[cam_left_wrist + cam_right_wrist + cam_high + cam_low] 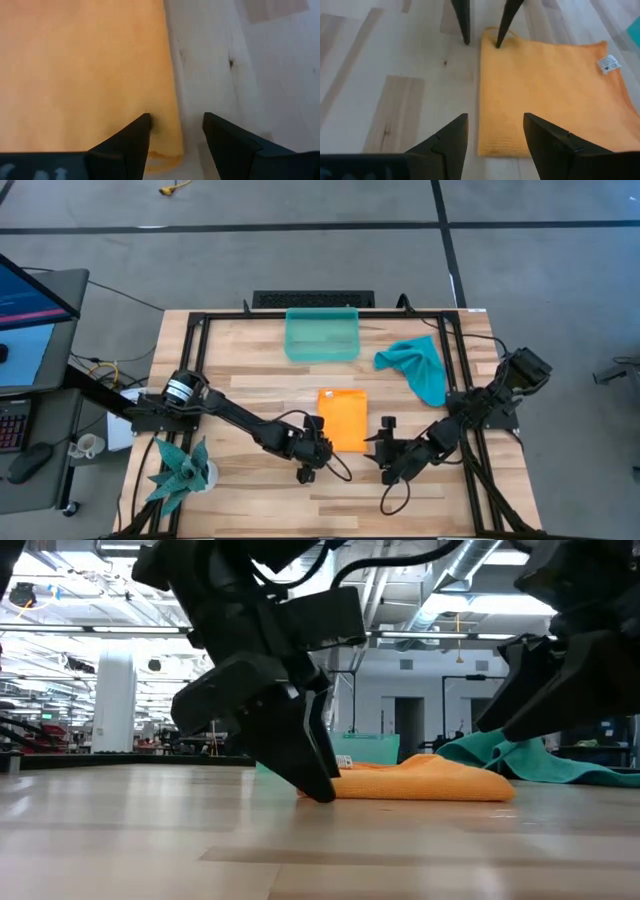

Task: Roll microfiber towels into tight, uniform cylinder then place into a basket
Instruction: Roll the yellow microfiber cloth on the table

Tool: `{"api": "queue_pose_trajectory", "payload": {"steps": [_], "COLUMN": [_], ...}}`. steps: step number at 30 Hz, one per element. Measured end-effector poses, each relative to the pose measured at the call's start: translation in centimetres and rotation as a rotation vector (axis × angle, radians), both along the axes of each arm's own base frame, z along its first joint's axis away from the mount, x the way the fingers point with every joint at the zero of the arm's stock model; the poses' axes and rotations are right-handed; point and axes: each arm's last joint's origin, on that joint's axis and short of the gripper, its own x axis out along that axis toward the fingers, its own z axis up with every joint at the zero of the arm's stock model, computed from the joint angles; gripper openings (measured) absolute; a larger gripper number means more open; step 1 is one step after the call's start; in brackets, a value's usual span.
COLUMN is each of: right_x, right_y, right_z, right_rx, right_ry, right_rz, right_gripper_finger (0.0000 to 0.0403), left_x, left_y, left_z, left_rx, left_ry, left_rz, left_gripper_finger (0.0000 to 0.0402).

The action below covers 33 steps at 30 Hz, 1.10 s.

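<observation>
The folded orange towel (343, 418) lies at table centre. At its 7 o'clock corner the left gripper (318, 442) straddles the edge, jaws apart; at 5 o'clock the right gripper (385, 442) blocks that side. Toward 12 o'clock, bare wood lies between towel and basket (322, 335). The teal towel (420, 366) occupies 2 o'clock; the spiky plant (180, 468) stands at 8 o'clock.

The right gripper (495, 131), fingers apart, hovers over the near edge of a folded orange towel (545, 95); the left gripper (485, 30) straddles its near left corner.
</observation>
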Motion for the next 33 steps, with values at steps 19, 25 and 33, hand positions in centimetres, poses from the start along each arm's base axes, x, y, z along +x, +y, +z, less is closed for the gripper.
{"api": "queue_pose_trajectory", "payload": {"steps": [19, 25, 33], "right_x": [1.9, 2.4, 2.2], "right_y": [-0.8, -0.6, -0.6], "right_z": [-5.2, -5.0, -4.8], "right_rx": [-0.064, -0.049, -0.013], "right_ry": [0.065, 0.081, 0.113], "right_rz": [-0.025, -0.014, -0.011], "right_gripper_finger": [0.0214, 0.0195, 0.0101], "left_x": [0.4, 0.4, 0.1], "left_y": [0.7, 0.8, 0.9], "left_z": [-0.8, -0.8, -0.4], "left_rx": [-0.029, -0.027, -0.033], "left_ry": [0.013, 0.016, 0.027], "left_rz": [0.022, 0.021, 0.037], "left_gripper_finger": [0.018, 0.018, 0.018]}}
